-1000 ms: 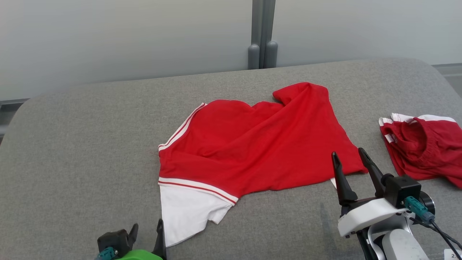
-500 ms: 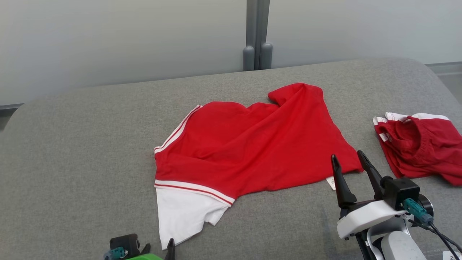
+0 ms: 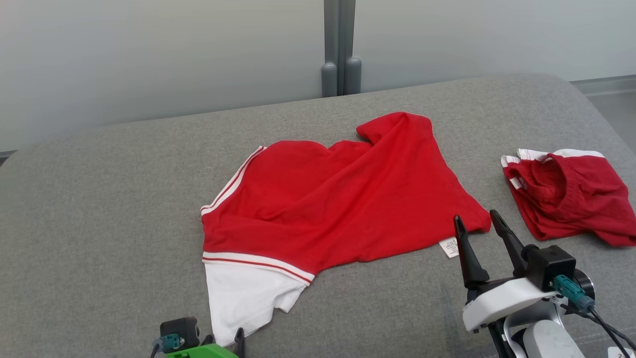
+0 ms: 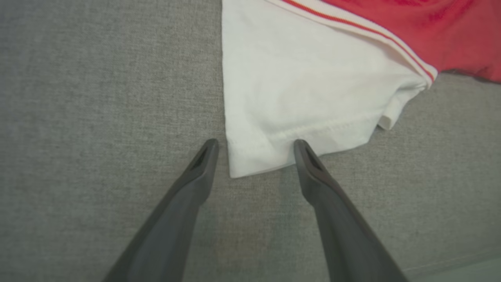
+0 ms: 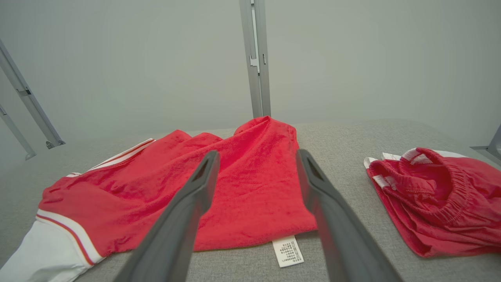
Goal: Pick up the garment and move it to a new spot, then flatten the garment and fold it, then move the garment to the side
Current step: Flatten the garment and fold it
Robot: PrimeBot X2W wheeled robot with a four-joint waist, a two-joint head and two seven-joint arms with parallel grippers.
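A rumpled red fabric garment with one white sleeve and striped trim (image 3: 343, 199) lies at centre frame on the grey upholstered surface (image 3: 99, 199), the left gripper (image 4: 255, 143), fingers apart, framing the sleeve's corner at lower left and the right gripper (image 3: 475, 216), fingers likewise apart, near the hem at lower right.

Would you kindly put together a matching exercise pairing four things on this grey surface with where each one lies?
Things:
1. red shirt
2. white sleeve
3. care label
4. bunched red garment

Places:
A. at the shirt's hem, just beside the right gripper
B. far right, apart from the shirt
C. spread across the middle of the grey surface
D. its corner in line between the fingertips of the open left gripper

Pairs: 1-C, 2-D, 3-A, 4-B
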